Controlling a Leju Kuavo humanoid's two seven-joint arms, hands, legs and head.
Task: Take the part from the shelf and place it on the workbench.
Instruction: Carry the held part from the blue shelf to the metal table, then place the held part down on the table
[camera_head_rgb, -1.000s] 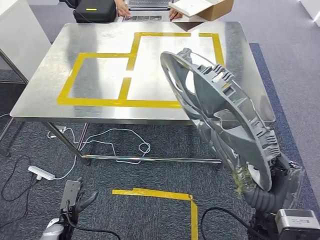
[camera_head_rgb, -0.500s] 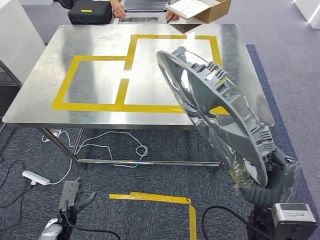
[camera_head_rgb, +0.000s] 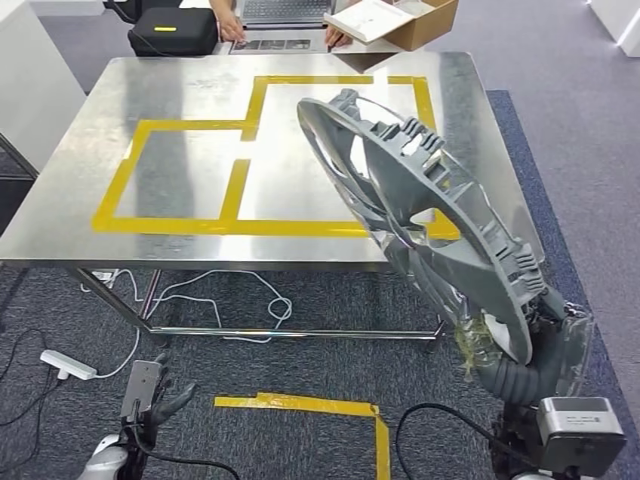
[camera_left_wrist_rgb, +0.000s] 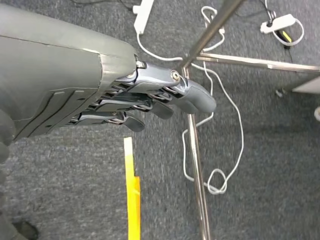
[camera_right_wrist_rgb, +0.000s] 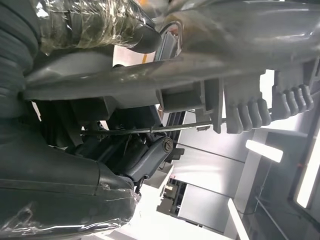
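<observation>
right hand (camera_head_rgb: 528, 355) gripping the lower rim of the grey part (camera_head_rgb: 423, 215), held tilted in the air over the near right edge of the workbench (camera_head_rgb: 189, 180). left hand (camera_left_wrist_rgb: 151, 102) hanging low above the carpet, holding nothing, fingers straight and loosely apart.

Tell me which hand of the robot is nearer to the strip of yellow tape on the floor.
Left. The left hand hangs low beside the floor tape, empty, above the carpet. The right hand is further off on the tape's other side, raised and holding the grey part over the workbench edge.
</observation>
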